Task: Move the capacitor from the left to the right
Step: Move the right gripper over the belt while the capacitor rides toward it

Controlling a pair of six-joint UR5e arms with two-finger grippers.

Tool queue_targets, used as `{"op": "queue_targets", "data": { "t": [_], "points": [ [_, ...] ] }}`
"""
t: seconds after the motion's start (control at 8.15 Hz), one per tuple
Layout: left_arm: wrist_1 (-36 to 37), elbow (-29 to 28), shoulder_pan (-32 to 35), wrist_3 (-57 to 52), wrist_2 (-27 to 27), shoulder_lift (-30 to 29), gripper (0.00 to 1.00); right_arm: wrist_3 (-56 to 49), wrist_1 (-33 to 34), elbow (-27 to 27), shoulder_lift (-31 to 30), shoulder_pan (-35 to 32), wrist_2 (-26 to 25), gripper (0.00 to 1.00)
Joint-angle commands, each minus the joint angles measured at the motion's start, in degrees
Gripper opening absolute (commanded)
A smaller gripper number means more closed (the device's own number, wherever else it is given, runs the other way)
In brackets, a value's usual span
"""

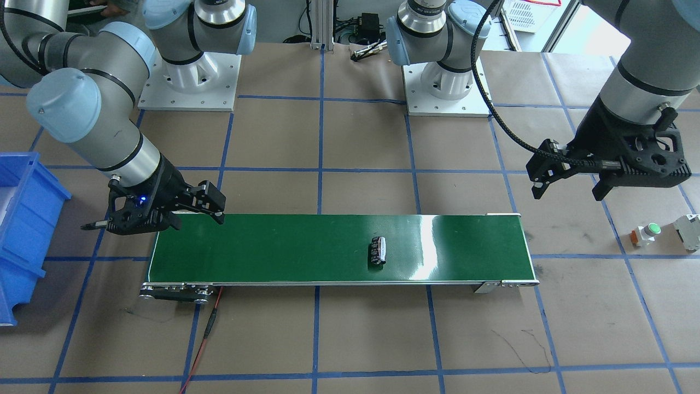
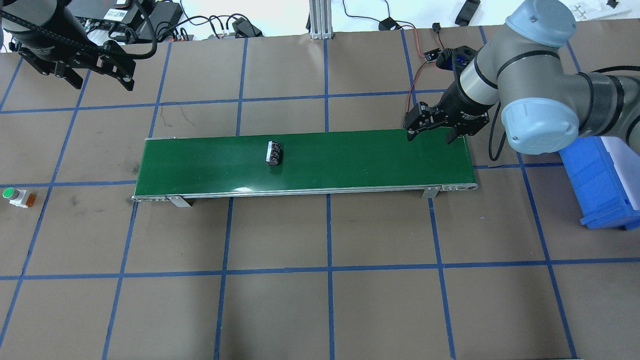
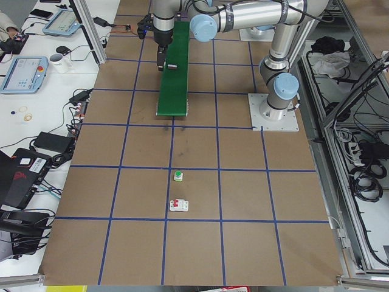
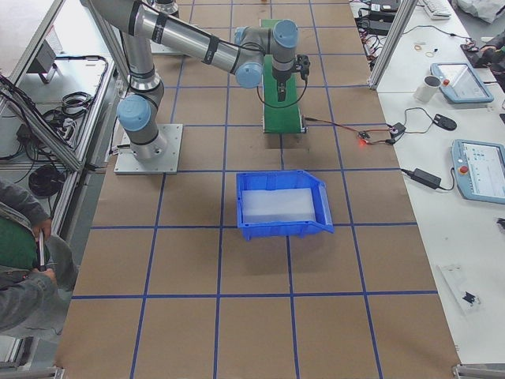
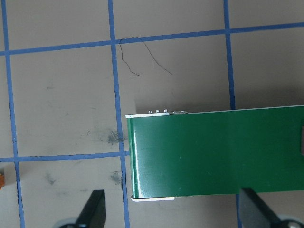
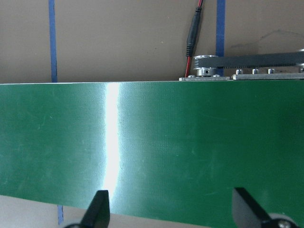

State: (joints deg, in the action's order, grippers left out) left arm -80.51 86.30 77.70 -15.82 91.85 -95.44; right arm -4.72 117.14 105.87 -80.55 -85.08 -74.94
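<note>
Left tool and right tool gape empty; the right should centre over the capacitor on the belt before closing.

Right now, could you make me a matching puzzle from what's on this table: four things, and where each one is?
1 capacitor
2 green-topped button
3 blue bin
4 right gripper

A over the green belt's right end, open
B lying on the belt
C on the table past the belt's left end
D on the table at the robot's far right

Pairs: 1-B, 2-C, 3-D, 4-A
</note>
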Motion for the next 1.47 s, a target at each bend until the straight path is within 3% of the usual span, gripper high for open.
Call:
{"op": "queue_targets", "data": {
  "t": [0.0, 0.98, 1.35],
  "points": [
    [0.0, 0.0, 0.0, 0.2, -0.1, 0.0, 1.00, 2.2, 2.7, 0.0, 2.5, 0.0, 1.5, 0.92],
    [0.1, -0.1, 0.0, 0.3, -0.1, 0.1, 1.00, 3.0, 2.8, 0.0, 3.8, -0.1, 1.6, 0.90],
    [0.1, -0.1, 0.0, 0.4, -0.1, 0.1, 1.00, 3.8, 2.8, 0.0, 4.2, -0.1, 3.8, 0.90]
  ]
}}
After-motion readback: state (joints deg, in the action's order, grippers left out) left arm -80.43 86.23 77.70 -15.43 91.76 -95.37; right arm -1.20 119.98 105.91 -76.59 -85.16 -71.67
